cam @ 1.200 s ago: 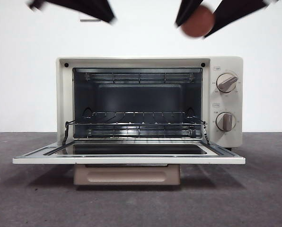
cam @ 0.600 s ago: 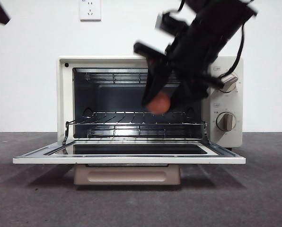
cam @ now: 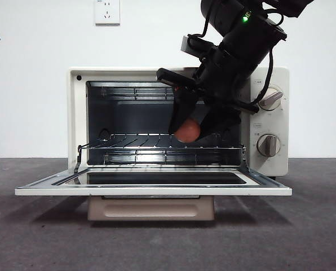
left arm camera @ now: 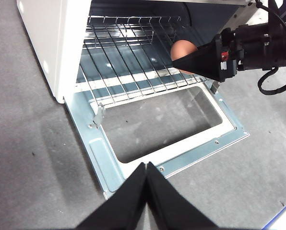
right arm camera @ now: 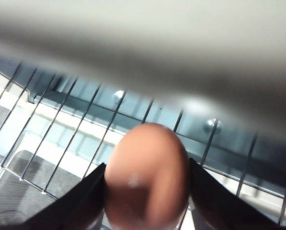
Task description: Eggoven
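Observation:
The cream toaster oven stands with its door folded down flat and its wire rack bare. My right gripper is shut on the reddish-brown egg and holds it in the oven mouth, just above the right part of the rack. The right wrist view shows the egg clamped between both jaws over the rack wires. The left wrist view shows the egg and the right arm over the rack. My left gripper is shut and empty, high above the door.
Two round knobs sit on the oven's right panel, close to the right arm. A wall socket is on the white wall behind. The dark grey table top spreads in front of the door.
My right gripper has come down from above the oven with the egg into the oven mouth, then sunk slightly toward the rack. The left arm has withdrawn to the upper left corner.

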You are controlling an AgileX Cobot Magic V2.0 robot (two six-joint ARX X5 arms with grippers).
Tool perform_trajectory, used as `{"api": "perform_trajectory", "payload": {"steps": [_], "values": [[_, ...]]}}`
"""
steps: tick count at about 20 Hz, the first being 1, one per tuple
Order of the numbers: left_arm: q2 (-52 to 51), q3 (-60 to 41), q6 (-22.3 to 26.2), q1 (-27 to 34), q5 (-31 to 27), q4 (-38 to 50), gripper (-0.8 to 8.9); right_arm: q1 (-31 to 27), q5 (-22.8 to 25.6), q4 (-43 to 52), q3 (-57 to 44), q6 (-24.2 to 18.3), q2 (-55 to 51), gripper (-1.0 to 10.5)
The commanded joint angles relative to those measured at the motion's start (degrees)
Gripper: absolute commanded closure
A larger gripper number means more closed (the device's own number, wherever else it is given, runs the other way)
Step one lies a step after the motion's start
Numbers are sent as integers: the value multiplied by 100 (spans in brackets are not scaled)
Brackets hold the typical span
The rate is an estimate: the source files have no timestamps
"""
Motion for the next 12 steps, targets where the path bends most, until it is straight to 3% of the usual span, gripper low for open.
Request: {"api": "perform_trajectory", "payload": {"steps": [1,7,10,12], "values": [[31,11,28,4,35,59,807,39,-13,-227,57,22,236,944],[31,11,28,4,35,61,807,103,33,-542,57,-81,236,944],[31,11,28,4,35,63,807,219,422,-651,57,-146,236,944],[31,11,28,4,35,63,807,240,435,-625,57,-144,236,943]]}}
